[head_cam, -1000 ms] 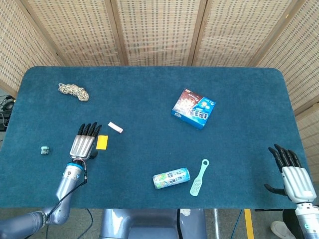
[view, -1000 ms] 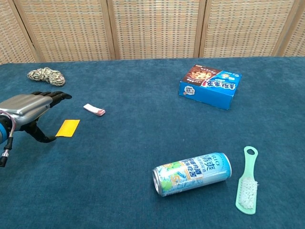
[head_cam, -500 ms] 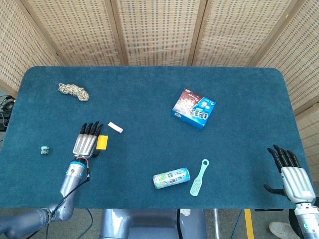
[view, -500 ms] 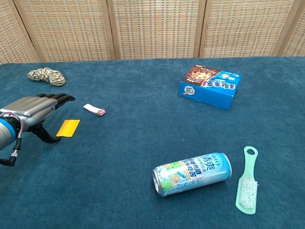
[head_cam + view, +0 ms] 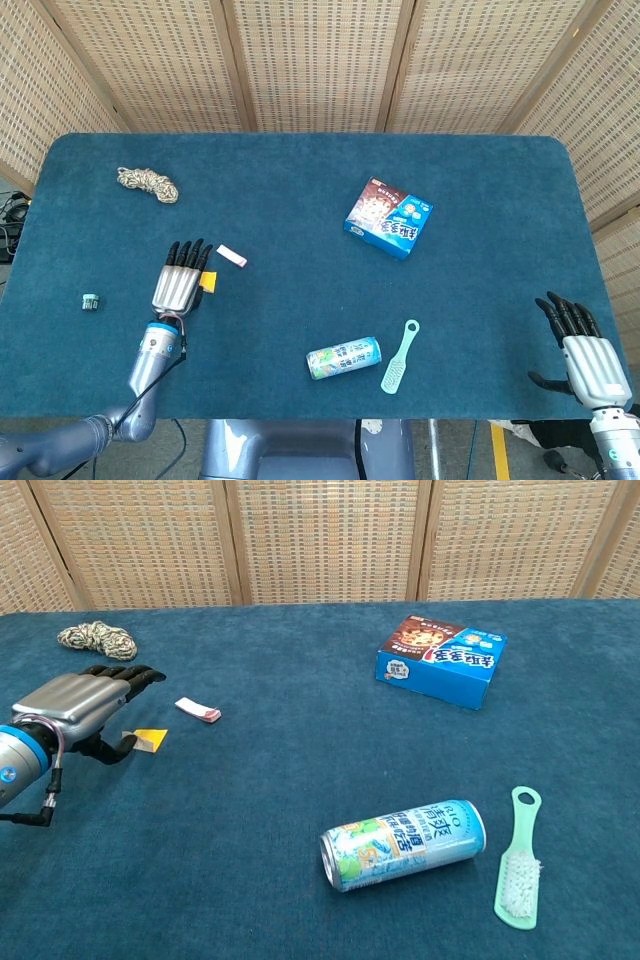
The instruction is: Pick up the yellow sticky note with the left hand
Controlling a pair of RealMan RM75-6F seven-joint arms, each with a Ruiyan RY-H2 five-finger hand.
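So the yellow sticky note (image 5: 150,739) is lying flat on the desk (image 5: 300,200), partly tucked under the left hand (image 5: 178,284). A sizable triangle of yellow can be seen past the thumb side of that hand in the chest view, and a clear patch beside the fingers (image 5: 190,256) in the head view. The hand is held palm-down over it with the fingers stretched forward and apart and the thumb curled down toward the note. Nothing looks gripped yet, though whether the thumb is actually touching the paper can't be told from either view.

As for handling: it's probably just a thin paper pad or a single sheet, so next to no weight is expected, and it'll likely bend or crumple if squeezed hard. The desk covering looks like soft carpet-like cloth, so a fingertip could probably be dug under an edge a bit. The exposed edge on the thumb side seems the best place to be pinched, thumb below and a finger on top. If it's pressed straight down, it'll probably just be slid around.

A small white-and-pink eraser-like piece (image 5: 197,710) sits just beyond the fingertips, so it could get bumped on a forward sweep.

The right hand (image 5: 588,352) is way off to the far side, fingers spread, nothing in it.
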